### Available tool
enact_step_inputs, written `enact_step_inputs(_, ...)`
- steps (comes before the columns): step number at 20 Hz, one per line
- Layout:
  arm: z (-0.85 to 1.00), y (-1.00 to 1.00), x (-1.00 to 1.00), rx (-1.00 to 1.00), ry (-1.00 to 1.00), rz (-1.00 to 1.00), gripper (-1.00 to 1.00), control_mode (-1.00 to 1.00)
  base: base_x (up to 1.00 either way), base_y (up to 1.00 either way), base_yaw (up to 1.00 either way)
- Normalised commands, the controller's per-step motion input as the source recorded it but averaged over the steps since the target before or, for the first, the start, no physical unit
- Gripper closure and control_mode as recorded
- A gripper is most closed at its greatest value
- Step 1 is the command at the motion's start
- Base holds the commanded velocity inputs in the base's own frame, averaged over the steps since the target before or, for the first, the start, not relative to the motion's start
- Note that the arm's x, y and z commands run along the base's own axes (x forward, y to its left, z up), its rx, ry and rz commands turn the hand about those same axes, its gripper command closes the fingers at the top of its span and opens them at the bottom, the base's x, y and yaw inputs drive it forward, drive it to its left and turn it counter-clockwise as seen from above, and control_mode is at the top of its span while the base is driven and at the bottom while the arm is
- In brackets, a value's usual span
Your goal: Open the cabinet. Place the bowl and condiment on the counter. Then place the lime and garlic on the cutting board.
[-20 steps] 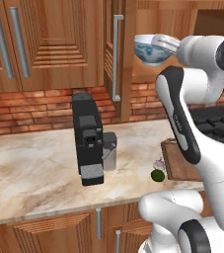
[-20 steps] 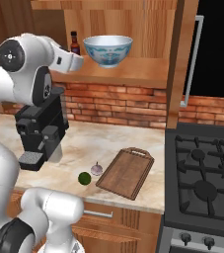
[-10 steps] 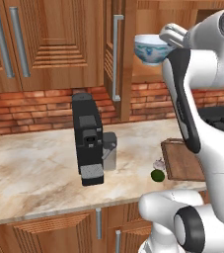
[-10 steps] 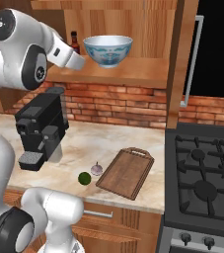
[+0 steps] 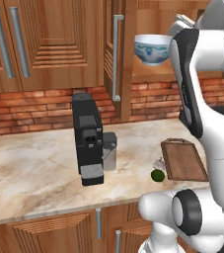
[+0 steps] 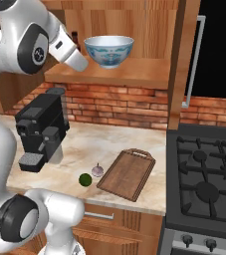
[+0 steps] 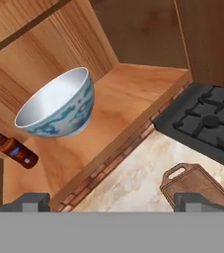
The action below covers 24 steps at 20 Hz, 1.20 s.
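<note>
Standing on the open cabinet's (image 5: 133, 49) shelf in the left base view, the bowl (image 5: 153, 49) sits high at the right, with the white arm rising just right of it. Below, on the tabletop (image 5: 34, 168), a black coffee machine (image 5: 88, 138) stands left of centre; the lime (image 5: 157, 175) and garlic (image 5: 159, 162) lie close together near the front edge, just left of the cutting board (image 5: 184, 159), neither one on it. In the right base view the bowl (image 6: 108, 51) rests on the shelf with the condiment (image 6: 75, 41) behind it to the left, partly hidden by the forearm. The cabinet door (image 6: 183, 60) hangs open at the right of the shelf, beside a black stove (image 6: 204, 184). The lime (image 6: 85, 180) and garlic (image 6: 97, 171) lie on the tabletop (image 6: 104, 144) just left of the cutting board (image 6: 128, 173). In the hand view the hand (image 7: 112, 202) is spread wide, its two tips far apart and holding nothing. Beyond them the bowl (image 7: 59, 106) stands on the shelf, apart from the tips, with the condiment (image 7: 12, 148) beside it near the frame's left edge. The cutting board (image 7: 195, 185) and stove (image 7: 207, 123) show at right.
</note>
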Motion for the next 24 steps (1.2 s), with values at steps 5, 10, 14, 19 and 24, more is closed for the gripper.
enact_step_inputs(5,-0.03,-0.13,-0.04,0.15,0.09,-0.13,-1.0,-1.0,0.0,0.0,0.0)
enact_step_inputs(10,-0.15,-0.11,0.0,0.19,-0.01,-0.11,-1.0,-1.0,0.0,0.0,0.0)
enact_step_inputs(14,-0.28,-0.05,0.0,0.21,-0.07,-0.08,-1.0,-1.0,0.0,0.0,0.0)
enact_step_inputs(19,-0.22,-0.01,0.09,0.16,-0.07,-0.06,-1.0,-1.0,0.0,0.0,0.0)
enact_step_inputs(24,-0.14,-0.01,0.23,0.1,-0.04,-0.04,-1.0,-1.0,0.0,0.0,0.0)
